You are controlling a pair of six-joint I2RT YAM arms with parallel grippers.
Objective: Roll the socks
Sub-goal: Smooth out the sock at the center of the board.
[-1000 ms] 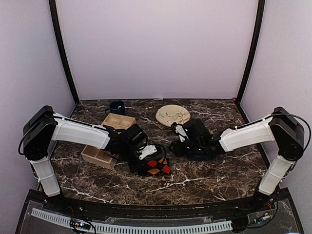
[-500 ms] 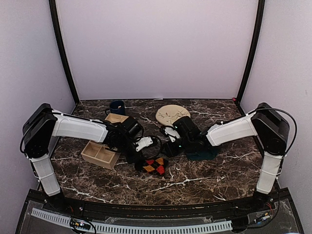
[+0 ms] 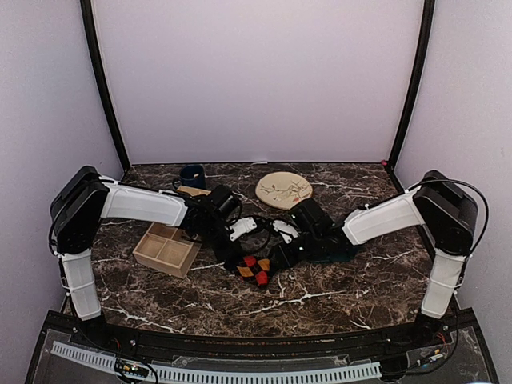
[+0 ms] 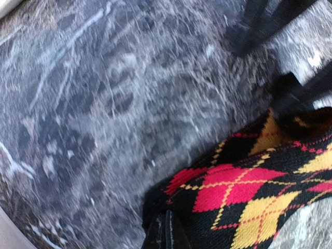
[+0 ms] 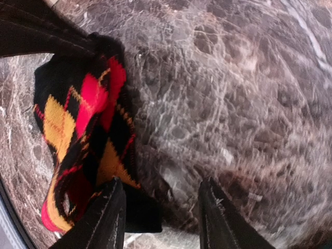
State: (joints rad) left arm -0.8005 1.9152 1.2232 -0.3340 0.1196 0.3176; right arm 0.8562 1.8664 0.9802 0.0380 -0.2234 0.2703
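We see the left claw [image 4: 165, 231] with its two fingers pressed together at the bottom edge of the left wrist view, pinching the near edge of the argyle socks [image 4: 244, 193]. From that pinch the fabric's long axis runs up and to the right, out to the right edge of the frame.

The right claw [image 5: 163, 210] has its fingers apart. A black corner of the socks lies between them, against the finger on the left. In that view the socks stretch from the lower left up towards the top left.

From above, the argyle bundle lies on the marble table [image 3: 344, 296] at the centre of the frame, between both claws. The teal-green socks [image 3: 342, 256] show as a dark patch just under the right arm. A wooden tray [image 3: 166, 250] sits to the left, with a mug [image 3: 192, 175] and a plate [image 3: 283, 190] further up.
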